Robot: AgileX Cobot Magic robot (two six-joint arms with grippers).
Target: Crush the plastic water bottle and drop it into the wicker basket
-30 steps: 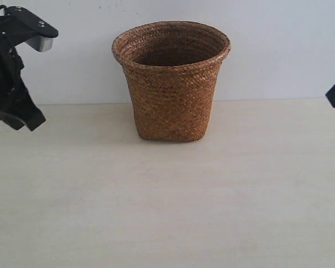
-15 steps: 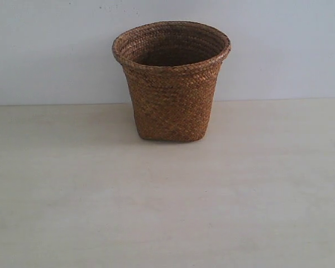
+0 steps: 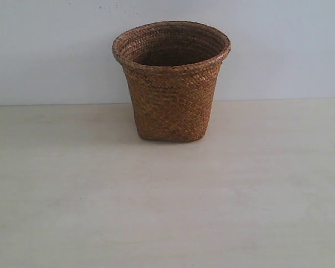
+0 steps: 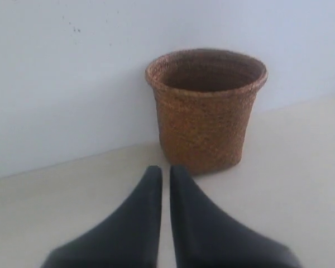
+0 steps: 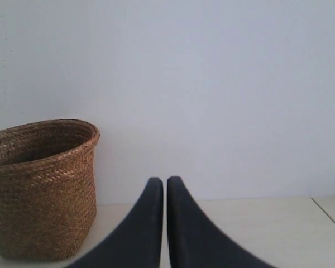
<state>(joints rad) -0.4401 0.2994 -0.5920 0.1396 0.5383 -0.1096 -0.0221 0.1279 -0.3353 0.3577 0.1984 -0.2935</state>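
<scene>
- Exterior view showed the wicker basket (image 3: 170,106) upright on the pale worktop (image 3: 167,212), near the white wall (image 3: 279,50).
- Its inside was dark; what lay in it could not be told.
- Left wrist view showed the left tool (image 4: 161,167) closed to a thin slit, holding nothing, pointed toward the basket.
- The right tool (image 5: 164,180) was likewise closed and empty, the basket off to one side of it.
</scene>
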